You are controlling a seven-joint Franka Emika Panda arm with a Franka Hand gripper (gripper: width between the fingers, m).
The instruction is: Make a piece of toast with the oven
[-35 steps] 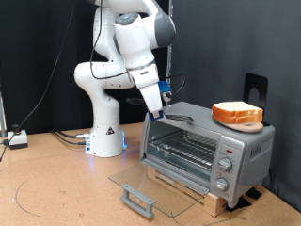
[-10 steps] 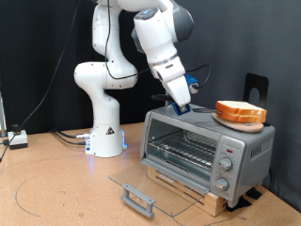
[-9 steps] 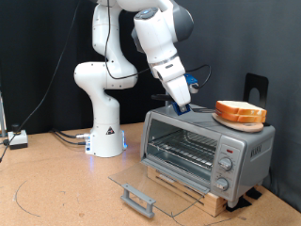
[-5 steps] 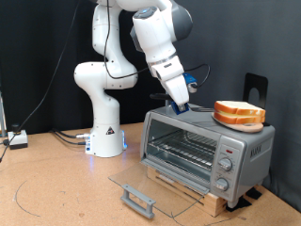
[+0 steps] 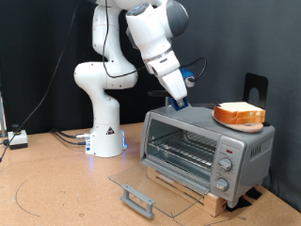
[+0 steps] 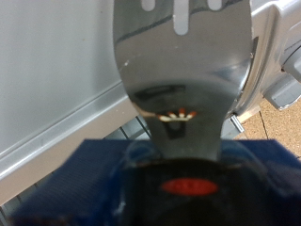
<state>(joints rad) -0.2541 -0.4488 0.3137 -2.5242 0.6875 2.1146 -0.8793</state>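
My tool pinches a black-handled spatula, with the arm angled down over the oven roof's rear corner. I see the plate of two bread slices lying on the roof at about 3 o'clock from the tool, well apart. The glass door hangs open.

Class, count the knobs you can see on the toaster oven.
2, stacked on the oven's front panel at the exterior view's right: top, bottom.
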